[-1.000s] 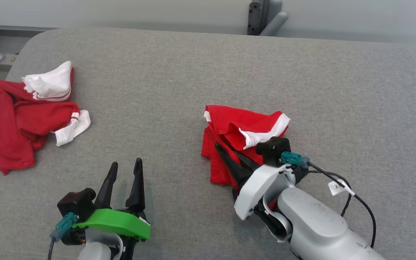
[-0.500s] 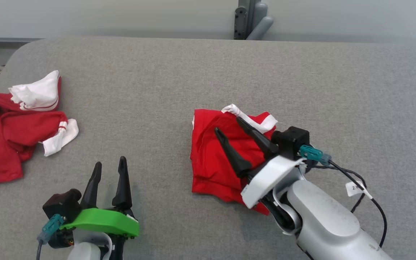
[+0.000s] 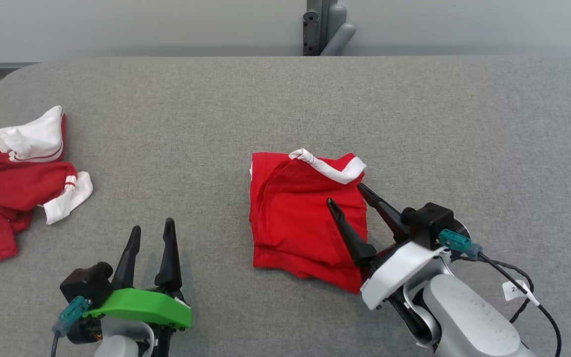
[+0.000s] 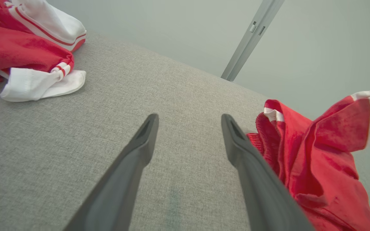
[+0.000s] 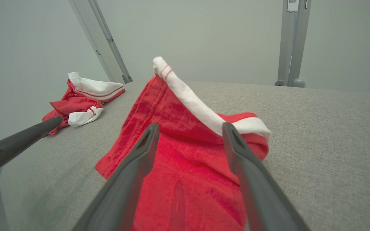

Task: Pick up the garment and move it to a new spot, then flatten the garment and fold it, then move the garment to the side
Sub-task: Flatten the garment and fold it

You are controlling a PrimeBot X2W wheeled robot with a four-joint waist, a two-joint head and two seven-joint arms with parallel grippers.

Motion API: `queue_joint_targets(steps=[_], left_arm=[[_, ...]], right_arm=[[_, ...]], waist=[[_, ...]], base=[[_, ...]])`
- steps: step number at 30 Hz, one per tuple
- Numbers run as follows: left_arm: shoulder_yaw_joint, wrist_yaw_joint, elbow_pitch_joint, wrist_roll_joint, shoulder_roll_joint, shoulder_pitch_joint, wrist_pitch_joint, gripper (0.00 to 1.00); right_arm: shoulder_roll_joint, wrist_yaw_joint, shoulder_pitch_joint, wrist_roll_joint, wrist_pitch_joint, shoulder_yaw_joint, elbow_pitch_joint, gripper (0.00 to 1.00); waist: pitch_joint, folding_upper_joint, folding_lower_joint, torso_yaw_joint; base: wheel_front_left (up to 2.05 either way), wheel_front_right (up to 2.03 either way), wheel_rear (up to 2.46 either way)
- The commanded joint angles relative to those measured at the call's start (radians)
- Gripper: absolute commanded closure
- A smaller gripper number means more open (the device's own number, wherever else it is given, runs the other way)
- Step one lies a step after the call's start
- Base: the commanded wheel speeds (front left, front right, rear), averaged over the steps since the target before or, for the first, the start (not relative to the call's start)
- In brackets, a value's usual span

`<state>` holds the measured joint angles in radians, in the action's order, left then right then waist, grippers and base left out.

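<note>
Here we see the folded red garment point(image 3: 305, 213) lying midway across the desk point(image 3: 216, 124), our right claw point(image 3: 345, 193) spread wide and empty over its near right corner, our left claw point(image 3: 152, 225) likewise agape well to its left.

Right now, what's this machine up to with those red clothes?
The robot's right claw sits open over a red garment with white trim, loosely folded on the grey table, gripping nothing. Its left claw is open too, nearby. A second red and white garment lies crumpled at the left end.
</note>
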<state>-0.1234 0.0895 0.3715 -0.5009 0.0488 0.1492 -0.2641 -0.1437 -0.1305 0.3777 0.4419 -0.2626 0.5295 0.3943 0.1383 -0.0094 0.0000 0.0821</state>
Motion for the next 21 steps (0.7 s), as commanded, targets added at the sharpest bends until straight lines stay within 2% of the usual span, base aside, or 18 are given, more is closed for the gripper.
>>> queue_joint_targets(steps=[1, 14, 15, 16, 17, 18, 21], left_arm=[[0.002, 0.006, 0.005, -0.007, 0.003, -0.006, 0.0, 0.0], [-0.017, 0.004, 0.007, -0.014, 0.003, -0.007, 0.0, 0.0], [-0.018, 0.002, 0.006, -0.016, 0.003, -0.006, 0.0, 0.0], [-0.018, 0.002, 0.005, -0.018, 0.003, -0.005, 0.0, 0.0], [-0.018, 0.001, 0.005, -0.021, 0.003, -0.003, 0.0, 0.0], [-0.017, 0.0, 0.005, -0.023, 0.003, -0.001, 0.0, 0.0], [-0.021, 0.0, 0.003, -0.031, 0.003, 0.007, 0.0, 0.0]], right_arm=[[-0.001, 0.0, -0.001, -0.007, -0.003, -0.003, 0.003, 0.0], [0.008, 0.0, 0.156, -0.096, -0.003, 0.039, 0.106, 0.0], [0.007, 0.0, 0.167, -0.1, -0.003, 0.045, 0.116, 0.03], [0.007, 0.0, 0.175, -0.1, -0.003, 0.048, 0.124, 0.38], [0.008, 0.0, 0.182, -0.096, -0.003, 0.052, 0.137, 0.83], [0.007, 0.0, 0.191, -0.097, -0.003, 0.054, 0.147, 1.0], [0.005, 0.0, 0.218, -0.091, -0.003, 0.059, 0.173, 1.0]], waist=[[0.0, 0.0094, 0.0, 0.005], [0.013, 0.0094, 0.0, 0.05], [0.015, 0.0094, 0.0, 0.052], [0.017, 0.0094, 0.0, 0.055], [0.02, 0.0094, 0.0, 0.057], [0.022, 0.0094, 0.0, 0.06], [0.035, 0.0094, 0.0, 0.067]], base=[[0.0, 0.0, 0.0], [0.0, 0.0, 0.0], [0.0, 0.0, 0.0], [0.0, 0.0, 0.0], [0.0, 0.0, 0.0], [0.0, 0.0, 0.0], [0.0, 0.0, 0.0]])
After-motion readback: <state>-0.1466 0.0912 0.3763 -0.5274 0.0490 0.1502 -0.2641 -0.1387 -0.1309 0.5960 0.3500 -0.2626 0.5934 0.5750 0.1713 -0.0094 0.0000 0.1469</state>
